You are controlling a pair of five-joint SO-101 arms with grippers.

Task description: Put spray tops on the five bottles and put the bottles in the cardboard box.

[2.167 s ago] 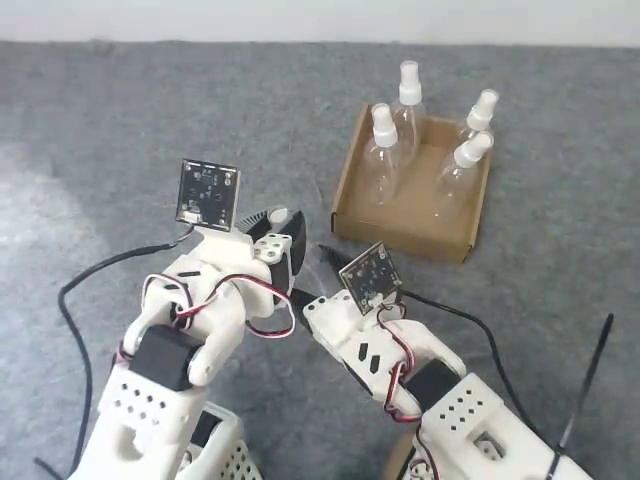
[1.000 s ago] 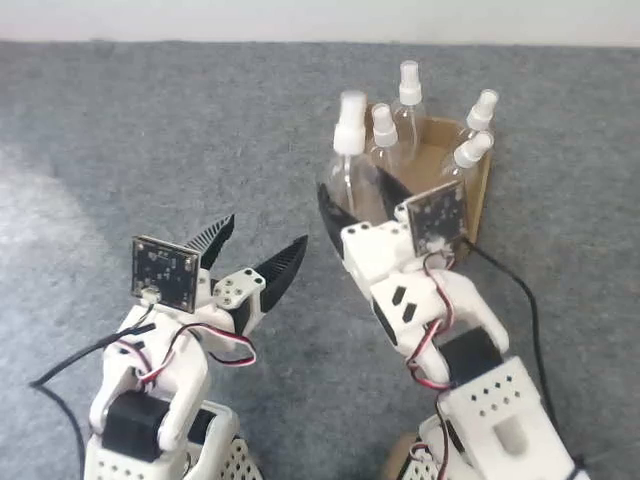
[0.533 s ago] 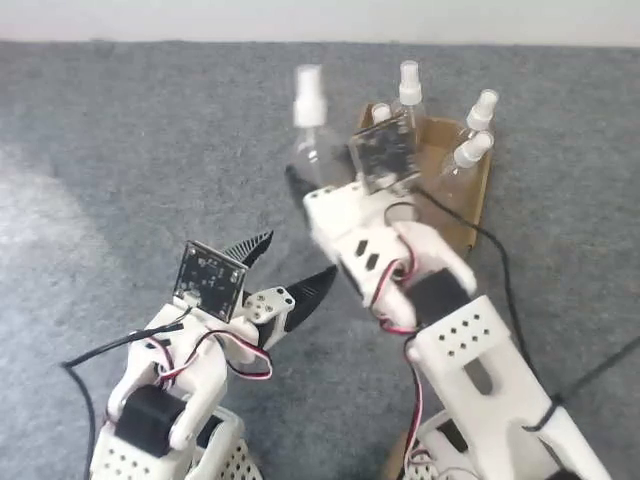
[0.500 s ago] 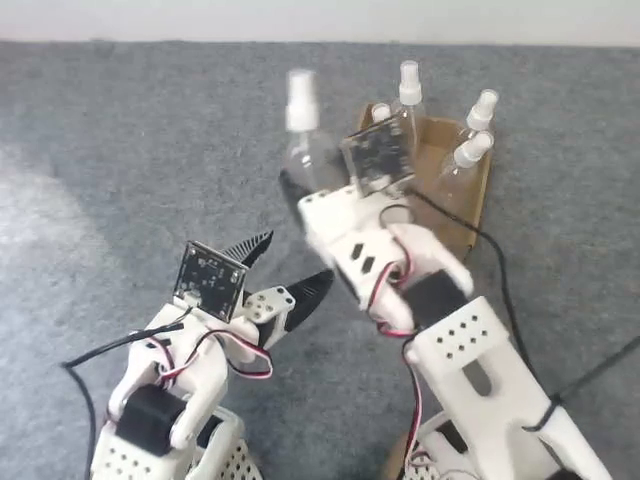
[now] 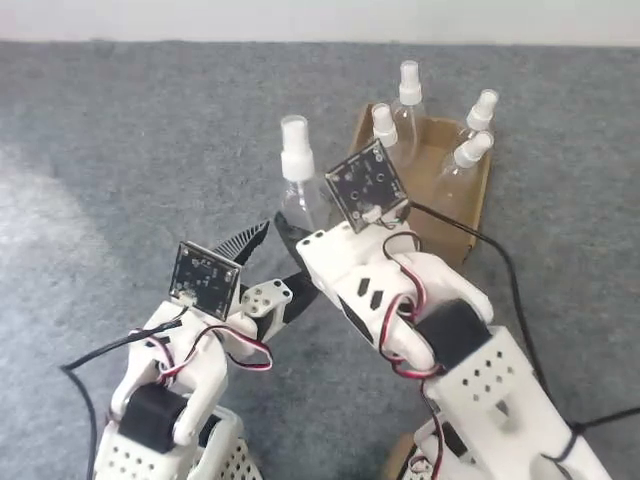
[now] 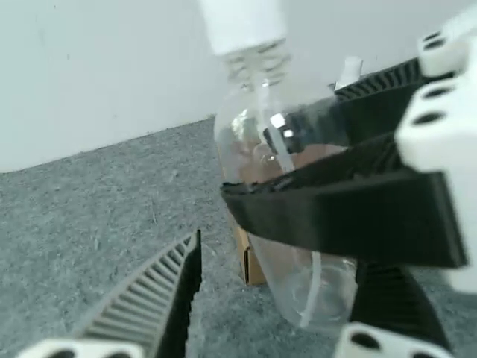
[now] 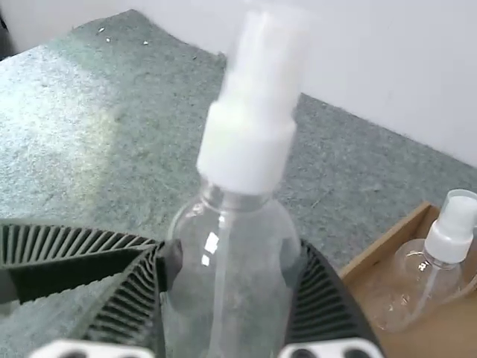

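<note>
Clear plastic bottle (image 5: 300, 200), prob. light & slick, sits clamped at its belly in right gripper (image 7: 235, 272); left gripper (image 5: 276, 262) gapes empty.

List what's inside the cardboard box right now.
Four spray-topped bottles stand inside the cardboard box. The right arm, holding a fifth bottle outside it, covers the box's near left corner, so the floor there can't be seen.

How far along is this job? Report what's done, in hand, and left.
Done: four bottles with tops sit in the box. In hand: the right gripper holds the fifth bottle, top on, beside the box; the left gripper is open near it. Left: set that bottle in the box and let go.
</note>
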